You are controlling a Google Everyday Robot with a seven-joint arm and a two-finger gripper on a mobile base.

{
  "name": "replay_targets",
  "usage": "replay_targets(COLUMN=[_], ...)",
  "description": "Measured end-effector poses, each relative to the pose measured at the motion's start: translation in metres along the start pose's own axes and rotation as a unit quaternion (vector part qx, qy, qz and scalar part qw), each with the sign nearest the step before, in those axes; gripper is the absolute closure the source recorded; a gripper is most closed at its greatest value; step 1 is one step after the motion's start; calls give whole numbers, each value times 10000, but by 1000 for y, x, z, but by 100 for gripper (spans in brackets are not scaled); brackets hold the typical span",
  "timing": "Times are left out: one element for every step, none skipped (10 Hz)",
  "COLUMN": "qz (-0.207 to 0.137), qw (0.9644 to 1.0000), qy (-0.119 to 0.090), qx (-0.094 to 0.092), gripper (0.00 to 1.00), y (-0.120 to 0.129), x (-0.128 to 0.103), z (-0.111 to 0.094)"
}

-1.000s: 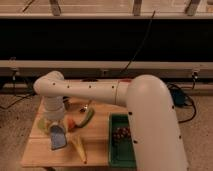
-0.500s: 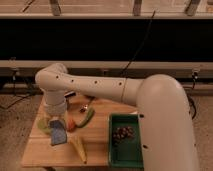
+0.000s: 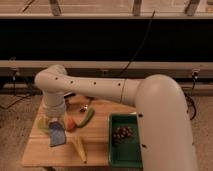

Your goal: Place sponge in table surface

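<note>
You got a dim, warm-tinted, soft view, with the dark band behind the desk (image 3: 35, 155) nearly black. The gripper (image 3: 56, 121), holding the sponge (image 3: 57, 136) above the table, sat in the arm's shadow, blurred along its edges.

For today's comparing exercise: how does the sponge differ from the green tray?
The sponge is blue-grey and small; the tray is dark green and far larger. The sponge is a flat pad in the gripper at the table's left; the tray is a walled box at the right, holding dark bits. Both are rectangular.
</note>
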Motion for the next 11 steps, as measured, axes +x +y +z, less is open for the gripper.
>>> replay_targets(qz=[19,42,68,93,109,135,156,187,210,237,277], qw=[10000,9999,9998,9996,9995,9993,9991,9988,9986,9983,9982], qy=[-48,-108,-172,-246,-291,-359,-396,-443,-486,-521,-530], qx=[-5,3,23,49,46,32,4,-22,-32,-57,-62], gripper=[100,100,100,100,100,100,100,98,90,80,69], y=[0,-1,-2,-5,-7,-9,-9,-9,-10,-10,-10], x=[2,4,6,8,9,10,11,12,13,13,13], z=[11,22,34,47,55,67,76,88,99,107,112])
